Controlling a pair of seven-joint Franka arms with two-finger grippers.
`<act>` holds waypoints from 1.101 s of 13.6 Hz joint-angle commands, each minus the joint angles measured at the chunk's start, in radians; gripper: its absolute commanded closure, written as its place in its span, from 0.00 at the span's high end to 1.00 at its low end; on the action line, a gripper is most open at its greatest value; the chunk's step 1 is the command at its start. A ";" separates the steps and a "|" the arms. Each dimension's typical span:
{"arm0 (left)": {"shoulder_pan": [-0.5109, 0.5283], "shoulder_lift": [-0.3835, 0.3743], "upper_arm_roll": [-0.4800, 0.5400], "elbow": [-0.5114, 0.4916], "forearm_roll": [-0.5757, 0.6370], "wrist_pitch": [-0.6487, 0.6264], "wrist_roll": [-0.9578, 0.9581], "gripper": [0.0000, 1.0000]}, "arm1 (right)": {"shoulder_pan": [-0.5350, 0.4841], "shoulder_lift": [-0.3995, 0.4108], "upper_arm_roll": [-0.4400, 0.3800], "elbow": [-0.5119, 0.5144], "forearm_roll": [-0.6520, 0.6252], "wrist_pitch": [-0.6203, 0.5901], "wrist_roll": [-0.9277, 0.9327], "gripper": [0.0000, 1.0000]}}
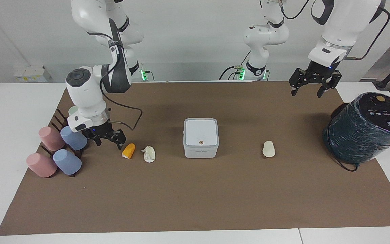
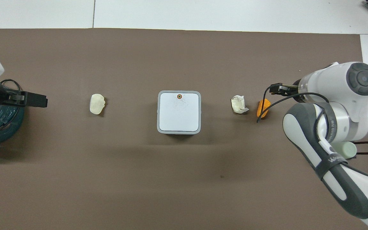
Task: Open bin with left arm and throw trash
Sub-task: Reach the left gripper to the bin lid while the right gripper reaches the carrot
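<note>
1. While my open right gripper (image 1: 108, 141) hangs beside the orange corn-shaped scrap (image 1: 128, 150), I should centre over it first.
2. My open left gripper (image 1: 310, 88) waits; the closed small white square bin (image 1: 201, 137) sits mid-mat.

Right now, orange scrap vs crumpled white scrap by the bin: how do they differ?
The orange scrap is smooth and tapered; the crumpled white scrap is wrinkled and irregular. The orange scrap lies farther from the bin, toward the right arm's end; the white scrap lies beside it, closer to the bin. Both rest untouched on the mat.
</note>
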 commanded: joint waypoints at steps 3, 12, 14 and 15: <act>-0.125 0.020 0.004 0.007 -0.002 0.018 -0.174 0.88 | 0.023 0.059 0.000 -0.085 0.020 0.171 0.028 1.00; -0.322 0.175 -0.001 0.018 -0.002 0.219 -0.597 0.00 | 0.064 0.090 0.000 -0.119 0.021 0.196 0.031 0.47; -0.355 0.199 -0.001 0.018 -0.005 0.248 -0.624 0.00 | 0.067 0.086 0.000 -0.117 0.021 0.185 0.029 0.00; -0.366 0.214 -0.001 0.018 -0.005 0.285 -0.653 0.00 | 0.073 0.082 0.000 -0.114 0.021 0.181 0.029 0.00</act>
